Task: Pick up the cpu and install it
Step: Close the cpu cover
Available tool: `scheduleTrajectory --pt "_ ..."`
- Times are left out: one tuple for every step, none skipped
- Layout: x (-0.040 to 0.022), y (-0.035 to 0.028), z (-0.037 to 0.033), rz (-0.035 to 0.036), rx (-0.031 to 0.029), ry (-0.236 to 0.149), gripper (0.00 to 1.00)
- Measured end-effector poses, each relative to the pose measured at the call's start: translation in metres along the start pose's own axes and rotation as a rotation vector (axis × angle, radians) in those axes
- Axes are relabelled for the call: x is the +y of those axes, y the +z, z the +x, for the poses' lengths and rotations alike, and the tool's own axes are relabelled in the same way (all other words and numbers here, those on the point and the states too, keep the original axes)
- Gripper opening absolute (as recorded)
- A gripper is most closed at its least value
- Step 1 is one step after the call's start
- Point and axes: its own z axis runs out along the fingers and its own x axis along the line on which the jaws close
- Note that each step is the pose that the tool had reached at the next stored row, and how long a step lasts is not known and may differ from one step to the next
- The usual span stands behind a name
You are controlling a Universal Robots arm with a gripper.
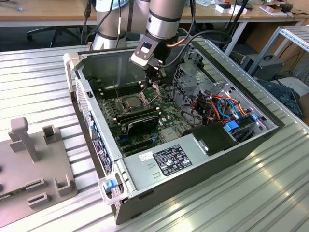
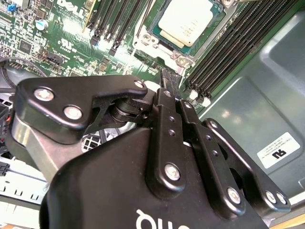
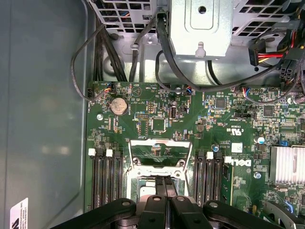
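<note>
cpu (image 2: 188,21) socketed, retention frame (image 3: 157,167) raised, gripper (image 3: 163,181) beside

Ribbed metal table (image 1: 29,82) stands before a long wooden desk (image 1: 48,9).

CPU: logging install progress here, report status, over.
Gripper shut, empty, just off the socket. CPU lying in socket. Retention frame raised beside gripper.

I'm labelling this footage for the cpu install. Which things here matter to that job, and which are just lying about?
Job in hand: gripper; cpu, already seated; retention frame, hinged open.

Lying about: memory slots; coin battery; power supply; cables; grey holder.
</note>
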Motion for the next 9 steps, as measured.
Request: scheduleTrajectory --pt "0.0005 0.0 0.0 0.0 0.0 0.0 0.11" --pt "0.0007 0.0 0.0 0.0 0.0 0.0 0.11" --pt "0.0007 0.0 0.0 0.0 0.0 0.0 0.11" --pt "0.0007 0.0 0.0 0.0 0.0 0.0 0.11" --pt "0.0008 0.0 0.0 0.0 0.0 0.0 0.11" --pt "0.0011 0.0 0.0 0.0 0.0 0.0 0.11" --pt "0.002 0.0 -0.0001 0.0 0.0 0.0 0.11" --pt "0.0045 0.0001 -0.0001 0.0 0.0 0.0 0.11" --pt "0.0081 0.0001 -0.0002 0.0 -0.0001 0.0 0.11"
